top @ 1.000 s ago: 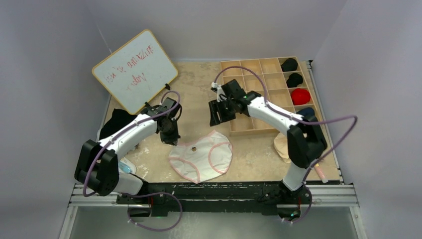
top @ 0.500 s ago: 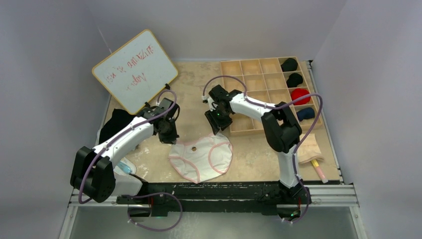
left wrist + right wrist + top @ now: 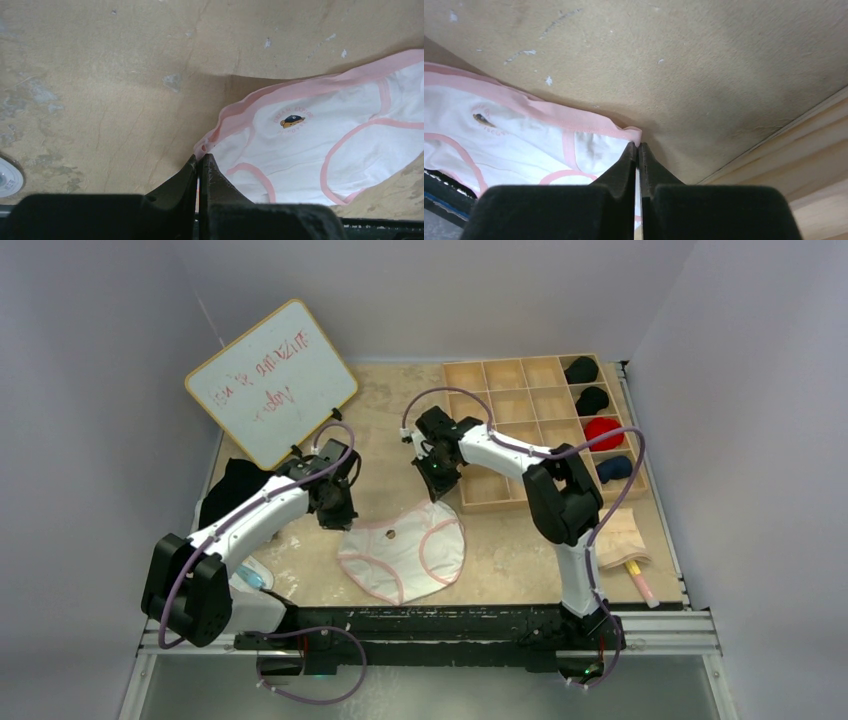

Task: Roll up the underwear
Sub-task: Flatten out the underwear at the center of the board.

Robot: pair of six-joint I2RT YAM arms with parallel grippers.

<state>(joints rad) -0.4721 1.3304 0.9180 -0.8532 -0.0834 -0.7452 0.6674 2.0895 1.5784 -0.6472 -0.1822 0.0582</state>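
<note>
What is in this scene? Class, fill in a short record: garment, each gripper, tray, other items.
garment: white underwear with pink trim, spread out on the table
left gripper: shut on one waistband corner of the underwear
right gripper: shut on the opposite waistband corner
tray: wooden, many compartments; right column holds black rolls, red roll, dark blue roll
other items: whiteboard, black cloth, beige cloth
</note>
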